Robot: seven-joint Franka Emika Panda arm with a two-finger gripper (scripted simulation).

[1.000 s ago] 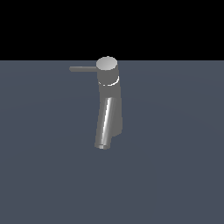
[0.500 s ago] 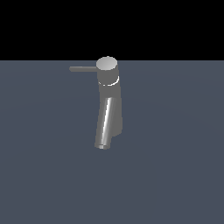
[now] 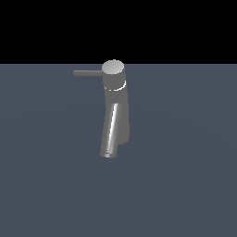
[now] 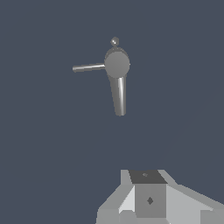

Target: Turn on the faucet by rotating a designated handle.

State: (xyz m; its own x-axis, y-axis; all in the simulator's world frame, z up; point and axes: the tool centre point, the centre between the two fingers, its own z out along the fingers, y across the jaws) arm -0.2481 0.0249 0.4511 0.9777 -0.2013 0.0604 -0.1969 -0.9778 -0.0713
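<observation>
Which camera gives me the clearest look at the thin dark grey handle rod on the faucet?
The wrist view: looking down, it shows the thin dark grey handle rod full length, bright against the floor, jutting sideways from the faucet's round flat cap. The exterior view shows the rod from the side, dim, at the dark horizon line, pointing toward that view's left.

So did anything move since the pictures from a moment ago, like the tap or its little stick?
Nothing visibly changed. In the exterior view the dark grey metallic faucet stands in the same spot, and its thin straight dark grey handle sticks out toward that view's left as before. The bulky white robot gripper touches neither; it shows only in the wrist view, apart from the faucet.
</observation>
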